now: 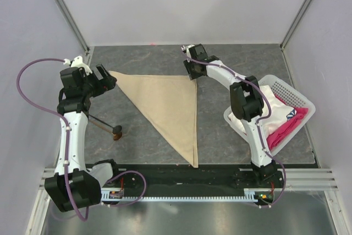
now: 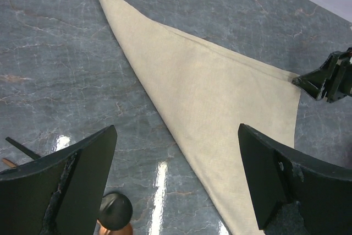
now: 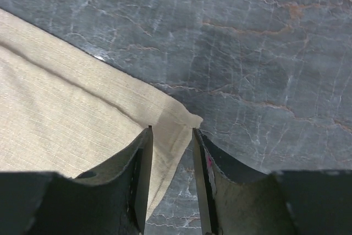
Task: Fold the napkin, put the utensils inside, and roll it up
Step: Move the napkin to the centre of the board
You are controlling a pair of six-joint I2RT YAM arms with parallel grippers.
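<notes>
The beige napkin point(image 1: 165, 103) lies flat on the grey table, folded into a triangle with its long point toward the near edge. My right gripper point(image 1: 192, 70) is down at the far right corner. In the right wrist view that napkin corner point(image 3: 176, 116) lies flat between the parted fingers of the right gripper point(image 3: 171, 130), which is open and not pinching the cloth. My left gripper point(image 1: 104, 78) hovers wide open by the napkin's far left corner, above napkin point(image 2: 220, 92) and bare table. The dark-handled utensil point(image 1: 116, 132) lies left of the napkin, its head point(image 2: 115, 210) below my left finger.
A white basket point(image 1: 291, 89) at the right edge of the table holds a white cloth point(image 1: 272, 108) and a pink-red cloth point(image 1: 289, 122). White walls close in the left, right and far sides. The right gripper's tip point(image 2: 330, 78) shows in the left wrist view.
</notes>
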